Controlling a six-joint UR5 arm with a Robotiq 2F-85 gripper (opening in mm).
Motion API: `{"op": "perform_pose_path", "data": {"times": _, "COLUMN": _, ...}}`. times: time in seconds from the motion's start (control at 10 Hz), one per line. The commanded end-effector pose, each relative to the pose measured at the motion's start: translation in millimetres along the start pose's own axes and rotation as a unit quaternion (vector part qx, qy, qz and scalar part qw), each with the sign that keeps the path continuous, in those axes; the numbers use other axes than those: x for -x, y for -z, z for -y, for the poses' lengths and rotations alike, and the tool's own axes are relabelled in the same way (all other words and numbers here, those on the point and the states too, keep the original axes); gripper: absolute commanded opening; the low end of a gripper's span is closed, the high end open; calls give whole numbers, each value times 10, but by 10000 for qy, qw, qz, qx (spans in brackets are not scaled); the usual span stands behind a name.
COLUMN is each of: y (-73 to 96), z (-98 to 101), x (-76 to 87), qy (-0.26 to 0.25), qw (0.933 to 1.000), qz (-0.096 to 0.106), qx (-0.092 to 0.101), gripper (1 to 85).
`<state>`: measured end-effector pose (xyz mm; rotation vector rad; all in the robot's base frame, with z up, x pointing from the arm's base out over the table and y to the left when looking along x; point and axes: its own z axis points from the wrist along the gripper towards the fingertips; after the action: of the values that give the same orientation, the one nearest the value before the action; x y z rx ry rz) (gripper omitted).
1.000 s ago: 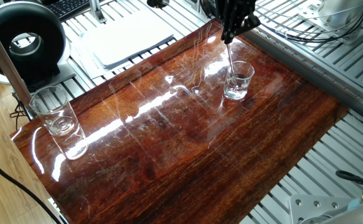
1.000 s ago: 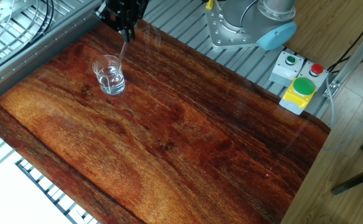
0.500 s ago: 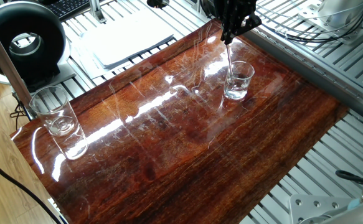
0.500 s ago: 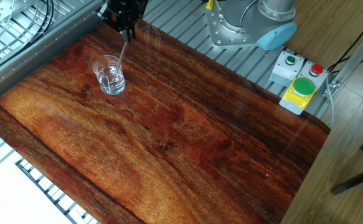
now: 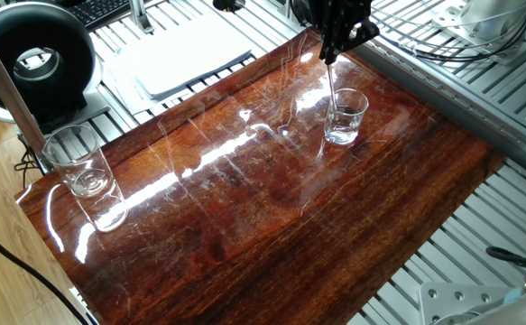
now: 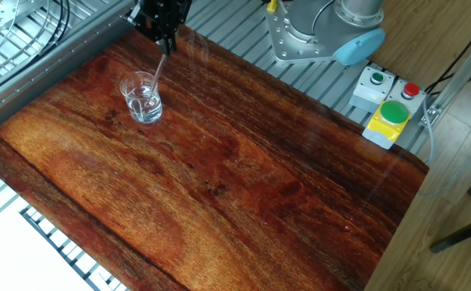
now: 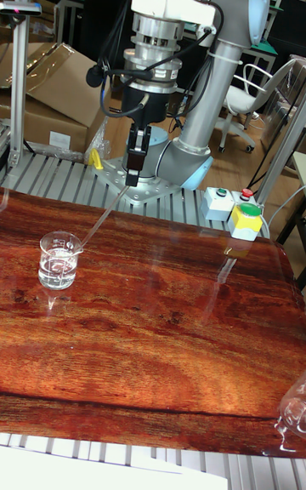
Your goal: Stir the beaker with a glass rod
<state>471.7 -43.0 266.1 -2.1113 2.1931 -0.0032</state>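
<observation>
The small clear beaker stands on the wooden board with a little clear liquid in it. The thin glass rod slants down from the black gripper into the beaker's mouth. The gripper hangs just above and beside the beaker, shut on the rod's upper end. The rod's lower tip is hard to make out inside the glass.
A taller glass tumbler stands at the near corner of the board; its edge shows in the tall view. A button box sits beside the robot base. Metal slats surround the board.
</observation>
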Motion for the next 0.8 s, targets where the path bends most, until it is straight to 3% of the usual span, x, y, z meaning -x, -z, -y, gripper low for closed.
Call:
{"op": "perform_pose_path", "data": {"times": 0.0, "y": 13, "z": 13, "x": 18, "qy": 41, "qw": 10000, "qz": 37, "qx": -27, "gripper": 10}}
{"op": "perform_pose_path", "data": {"times": 0.4, "y": 17, "z": 20, "x": -72, "qy": 157, "qw": 9998, "qz": -71, "qx": -30, "gripper": 10}}
{"op": "perform_pose_path", "data": {"times": 0.7, "y": 16, "z": 78, "x": -138, "qy": 60, "qw": 9997, "qz": -181, "qx": -134, "gripper": 10}}
